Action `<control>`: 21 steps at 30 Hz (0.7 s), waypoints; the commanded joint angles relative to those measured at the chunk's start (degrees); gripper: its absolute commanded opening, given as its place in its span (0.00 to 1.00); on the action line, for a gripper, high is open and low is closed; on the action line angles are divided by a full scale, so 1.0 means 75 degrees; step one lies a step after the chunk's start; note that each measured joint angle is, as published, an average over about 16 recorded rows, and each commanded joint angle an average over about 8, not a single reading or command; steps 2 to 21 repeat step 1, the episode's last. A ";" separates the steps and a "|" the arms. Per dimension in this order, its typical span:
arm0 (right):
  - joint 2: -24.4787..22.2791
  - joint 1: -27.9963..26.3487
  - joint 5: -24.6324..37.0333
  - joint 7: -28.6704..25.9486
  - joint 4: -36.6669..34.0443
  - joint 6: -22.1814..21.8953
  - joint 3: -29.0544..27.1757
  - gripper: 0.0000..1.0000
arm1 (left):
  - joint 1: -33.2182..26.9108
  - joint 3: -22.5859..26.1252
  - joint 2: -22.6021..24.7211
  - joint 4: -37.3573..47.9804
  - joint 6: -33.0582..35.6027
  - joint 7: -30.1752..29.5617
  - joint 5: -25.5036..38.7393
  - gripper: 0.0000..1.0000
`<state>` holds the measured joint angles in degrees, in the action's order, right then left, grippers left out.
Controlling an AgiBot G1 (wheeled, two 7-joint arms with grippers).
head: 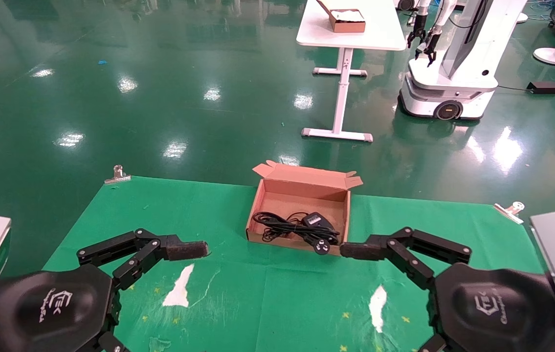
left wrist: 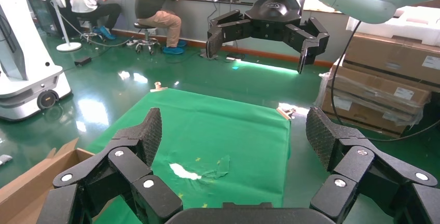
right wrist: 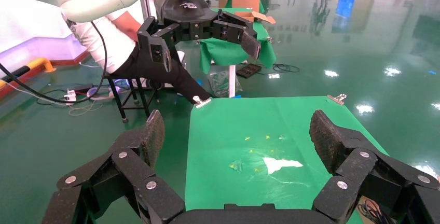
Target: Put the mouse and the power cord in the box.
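Observation:
The brown cardboard box point(head: 257, 215) stands open at the far middle of the green table, lid flap back. Inside it lie the power cord point(head: 277, 226) in loose black coils and the small black mouse point(head: 314, 219) with its pale label. The cord's plug point(head: 322, 247) rests on the box's near wall. My left gripper point(left wrist: 236, 130) hovers open and empty at the near left, one finger point(head: 187, 249) pointing at the box. My right gripper point(right wrist: 239, 130) hovers open and empty at the near right, its finger point(head: 355, 250) just beside the plug. A corner of the box point(left wrist: 31, 182) shows in the left wrist view.
The green cloth has two white torn patches point(head: 179, 288) point(head: 377, 303) near the front. Metal clips point(head: 117, 174) point(head: 512, 209) hold its far corners. Beyond the table are a white table with a small box point(head: 345, 22) and another robot point(head: 453, 73).

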<state>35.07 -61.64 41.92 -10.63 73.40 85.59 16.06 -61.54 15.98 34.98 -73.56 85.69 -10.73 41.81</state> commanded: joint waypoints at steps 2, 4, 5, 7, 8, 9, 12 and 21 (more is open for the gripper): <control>0.0002 -0.0001 0.0002 0.0002 -0.0002 -0.0002 0.0002 1.00 | -0.0002 0.0002 0.0002 0.0002 -0.0001 0.0000 0.0001 1.00; 0.0002 -0.0001 0.0002 0.0002 -0.0002 -0.0002 0.0002 1.00 | -0.0002 0.0002 0.0002 0.0002 -0.0001 0.0000 0.0001 1.00; 0.0002 -0.0001 0.0002 0.0002 -0.0002 -0.0002 0.0002 1.00 | -0.0002 0.0002 0.0002 0.0002 -0.0001 0.0000 0.0001 1.00; 0.0002 -0.0001 0.0002 0.0002 -0.0002 -0.0002 0.0002 1.00 | -0.0002 0.0002 0.0002 0.0002 -0.0001 0.0000 0.0001 1.00; 0.0002 -0.0001 0.0002 0.0002 -0.0002 -0.0002 0.0002 1.00 | -0.0002 0.0002 0.0002 0.0002 -0.0001 0.0000 0.0001 1.00; 0.0002 -0.0001 0.0002 0.0002 -0.0002 -0.0002 0.0002 1.00 | -0.0002 0.0002 0.0002 0.0002 -0.0001 0.0000 0.0001 1.00; 0.0002 -0.0001 0.0002 0.0002 -0.0002 -0.0002 0.0002 1.00 | -0.0002 0.0002 0.0002 0.0002 -0.0001 0.0000 0.0001 1.00; 0.0002 -0.0001 0.0002 0.0002 -0.0002 -0.0002 0.0002 1.00 | -0.0002 0.0002 0.0002 0.0002 -0.0001 0.0000 0.0001 1.00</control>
